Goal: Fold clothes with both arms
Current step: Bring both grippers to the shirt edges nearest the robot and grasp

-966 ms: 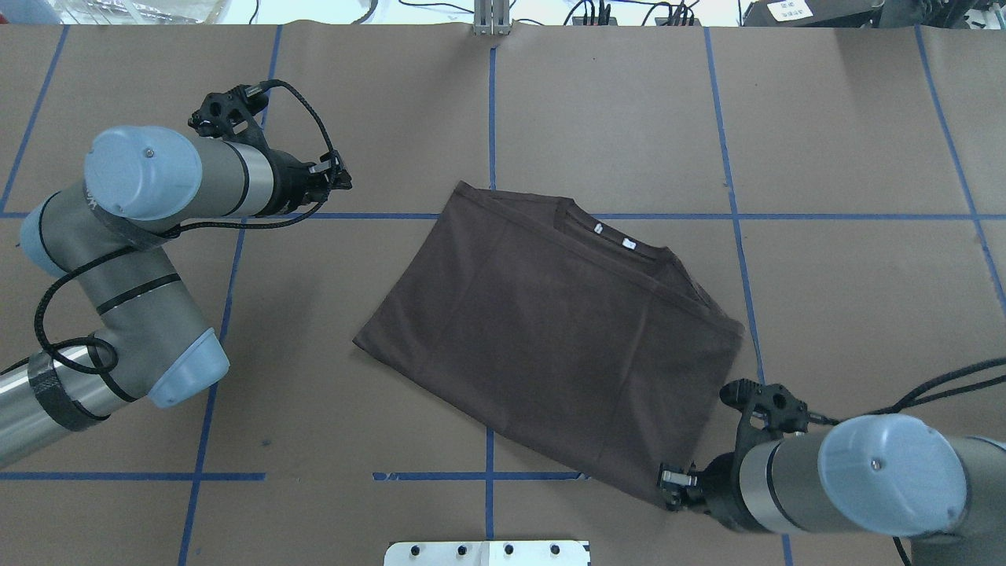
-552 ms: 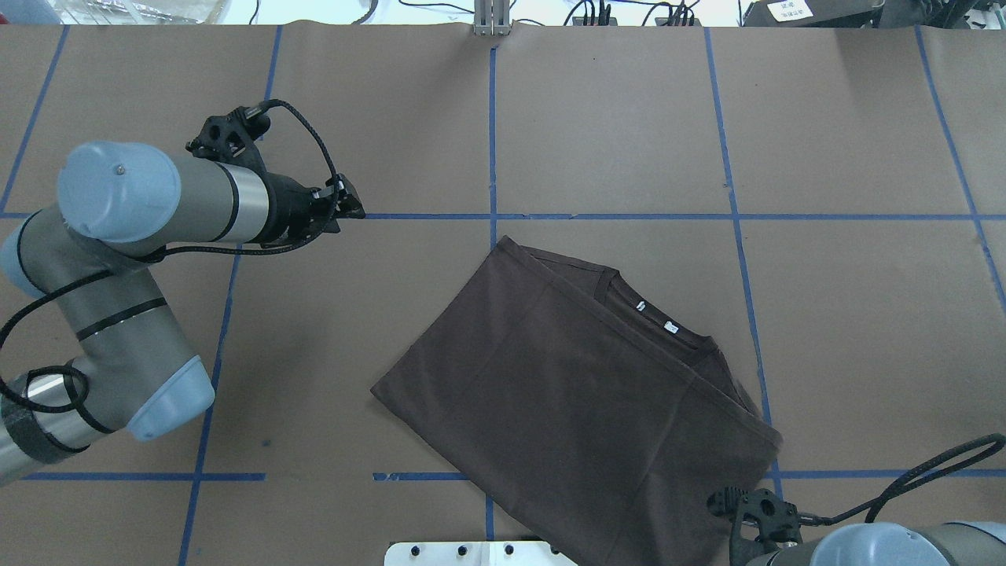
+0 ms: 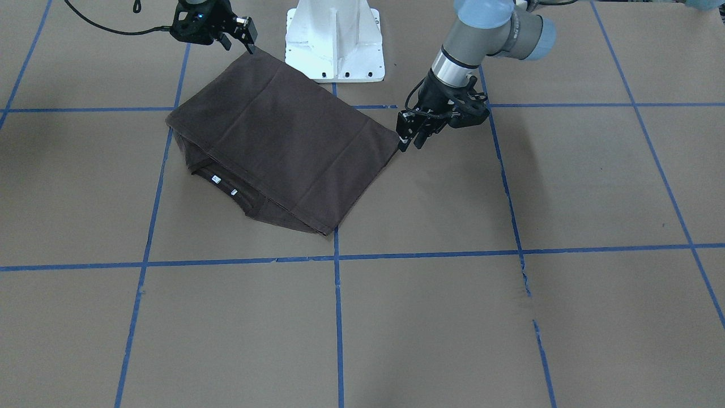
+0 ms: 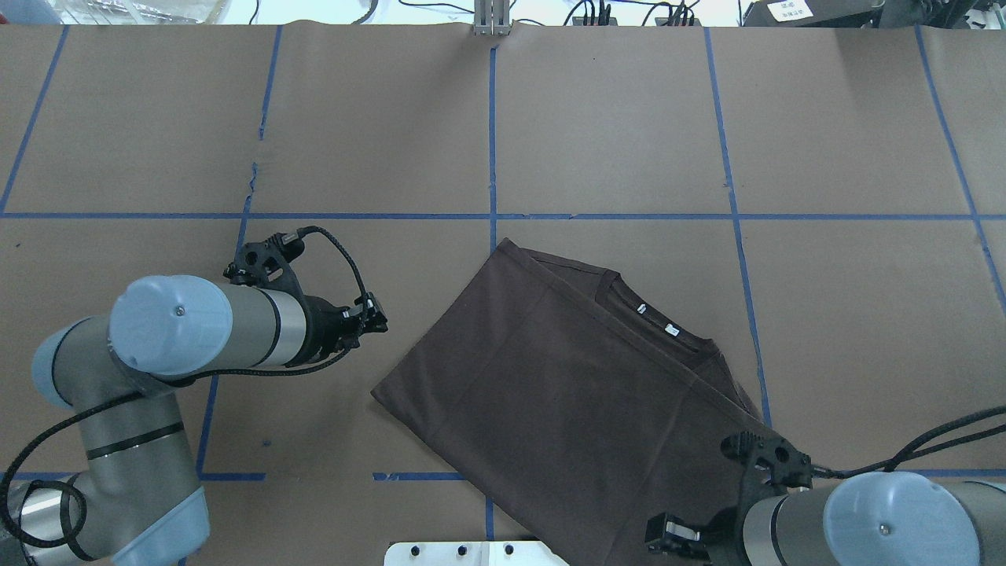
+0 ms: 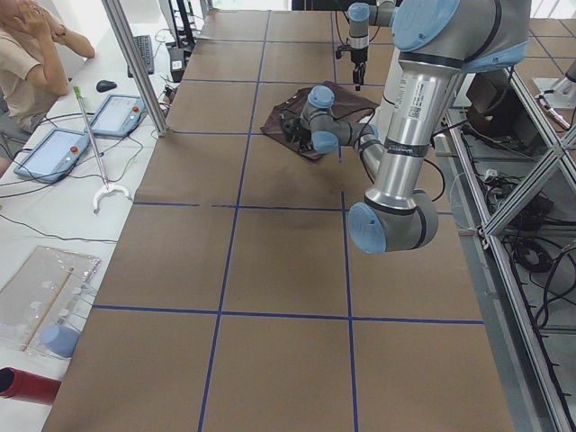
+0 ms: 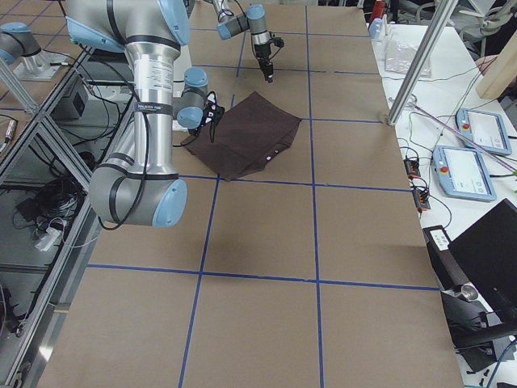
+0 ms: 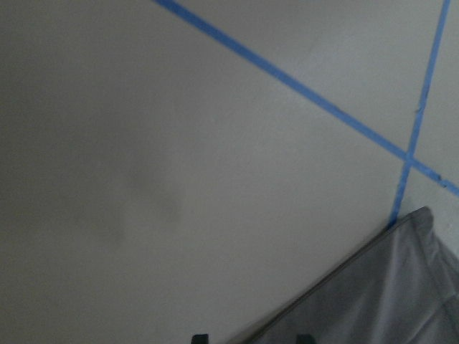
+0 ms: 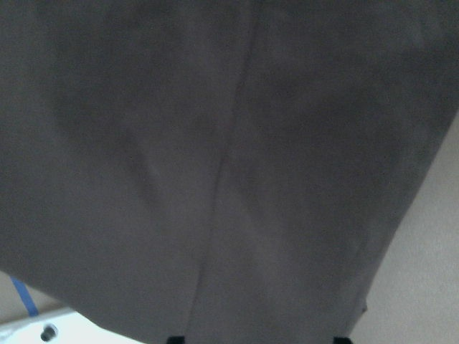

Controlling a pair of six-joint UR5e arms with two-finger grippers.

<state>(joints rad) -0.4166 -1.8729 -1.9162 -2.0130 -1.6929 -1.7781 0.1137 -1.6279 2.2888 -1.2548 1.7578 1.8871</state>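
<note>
Left pincer (image 3: 411, 141) now beside T-shirt (image 3: 283, 136) corner

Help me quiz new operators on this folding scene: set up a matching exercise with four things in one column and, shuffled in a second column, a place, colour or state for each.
Things
1. T-shirt
2. neck labels
3. left gripper
4. right gripper

Descriptions
a. at the shirt's corner nearest the white pedestal
b. small and white, at the neckline
c. by the shirt's corner on the robot's left side
d. dark brown, folded, lying on the table

Pairs: 1-d, 2-b, 3-c, 4-a.
</note>
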